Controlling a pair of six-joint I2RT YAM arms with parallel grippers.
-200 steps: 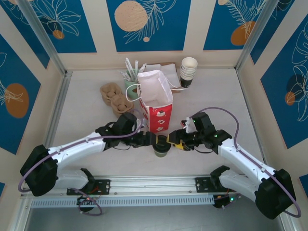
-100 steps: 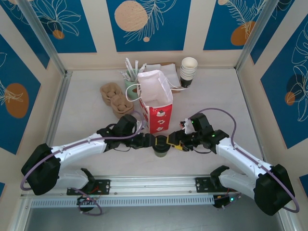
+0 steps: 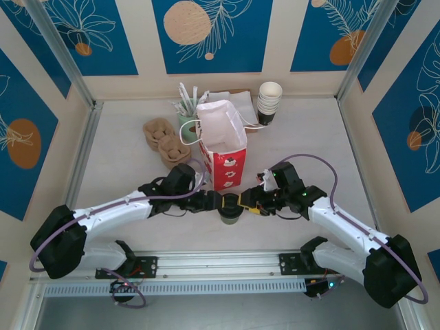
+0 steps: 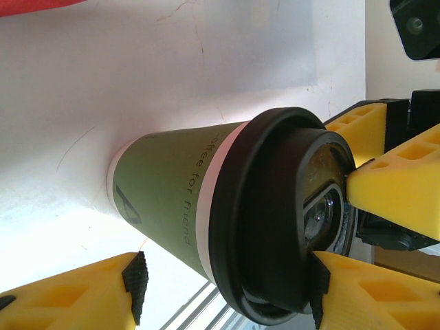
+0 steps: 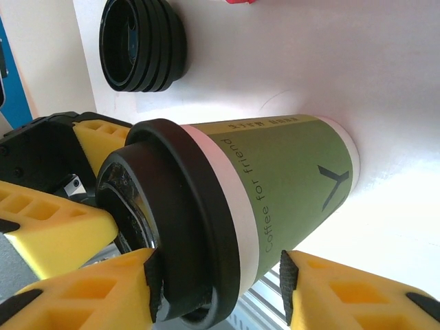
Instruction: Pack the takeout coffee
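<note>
At the near middle of the table [image 3: 117, 172], just in front of the red-and-white bag [image 3: 224, 165]: one takeout coffee [image 3: 230, 212], upright, green body, black lid on. Left claw [image 4: 225, 287]: partly open and closing, holding nothing, fingers just beside the cup, one at lid level and one lower down. Right claw [image 5: 220, 283]: half open and closing, holding nothing, one pad right at the lid. Farther back: stack of white cups [image 3: 269, 103], tan cup carriers [image 3: 165, 141].

White cups [image 3: 269, 102] at back; pulp trays [image 3: 168, 148] — black lids [image 5: 141, 45].
</note>
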